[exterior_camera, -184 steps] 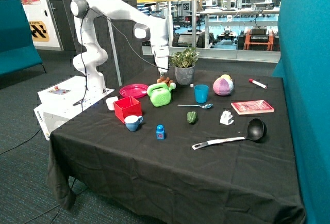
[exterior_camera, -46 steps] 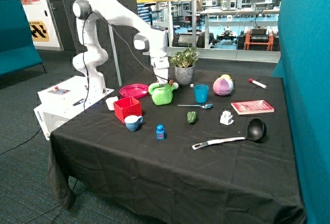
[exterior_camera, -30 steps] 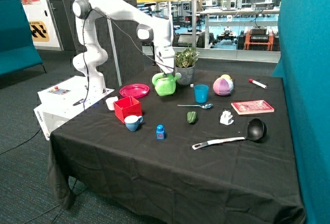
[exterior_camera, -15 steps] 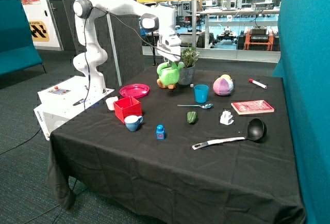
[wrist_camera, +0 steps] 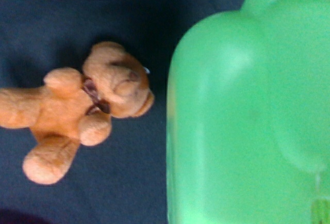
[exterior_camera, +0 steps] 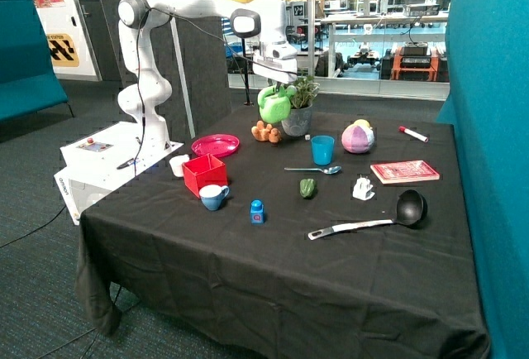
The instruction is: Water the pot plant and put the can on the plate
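My gripper [exterior_camera: 276,86] is shut on the light-green watering can [exterior_camera: 275,104] and holds it in the air, up against the leaves of the pot plant [exterior_camera: 298,106], which stands in its grey pot at the back of the table. In the wrist view the can [wrist_camera: 247,115] fills about the right half of the picture, with the table below it. The magenta plate [exterior_camera: 215,144] lies on the black cloth, apart from the can, between the robot's base and the plant.
An orange teddy bear [exterior_camera: 265,132] [wrist_camera: 82,110] lies on the cloth under the can. A blue cup [exterior_camera: 322,150], a spoon [exterior_camera: 314,169], a striped ball [exterior_camera: 358,137], a red box [exterior_camera: 205,174], a blue mug [exterior_camera: 213,197], a ladle [exterior_camera: 372,219] and a red book [exterior_camera: 404,171] stand around.
The gripper took the can off the table beside the plate, lifted it and carried it toward the pot plant. It is now higher and right against the plant.
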`<state>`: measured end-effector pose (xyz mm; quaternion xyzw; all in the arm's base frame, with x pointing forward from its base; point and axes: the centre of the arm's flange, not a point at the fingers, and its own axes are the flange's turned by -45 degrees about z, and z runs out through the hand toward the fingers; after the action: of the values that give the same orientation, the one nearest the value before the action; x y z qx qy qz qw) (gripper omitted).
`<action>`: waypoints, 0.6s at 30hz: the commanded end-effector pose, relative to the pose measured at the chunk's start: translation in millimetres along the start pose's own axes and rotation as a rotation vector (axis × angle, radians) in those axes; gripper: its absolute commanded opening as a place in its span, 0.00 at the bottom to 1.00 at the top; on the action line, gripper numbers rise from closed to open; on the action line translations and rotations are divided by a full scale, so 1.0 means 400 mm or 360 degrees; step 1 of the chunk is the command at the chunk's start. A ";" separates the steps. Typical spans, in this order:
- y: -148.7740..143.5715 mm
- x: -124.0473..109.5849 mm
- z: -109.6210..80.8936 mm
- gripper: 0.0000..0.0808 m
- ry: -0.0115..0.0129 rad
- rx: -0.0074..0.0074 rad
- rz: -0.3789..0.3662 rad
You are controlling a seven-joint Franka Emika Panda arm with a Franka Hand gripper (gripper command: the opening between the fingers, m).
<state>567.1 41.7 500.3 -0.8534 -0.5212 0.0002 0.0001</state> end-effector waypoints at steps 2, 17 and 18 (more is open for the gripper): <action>-0.042 0.051 -0.033 0.00 0.00003 -0.00005 -0.0125; -0.084 0.124 -0.057 0.00 0.00003 -0.00005 -0.0219; -0.086 0.131 -0.058 0.00 0.00003 -0.00005 -0.0222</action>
<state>561.0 80.2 517.0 -0.8259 -0.5639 -0.0002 -0.0002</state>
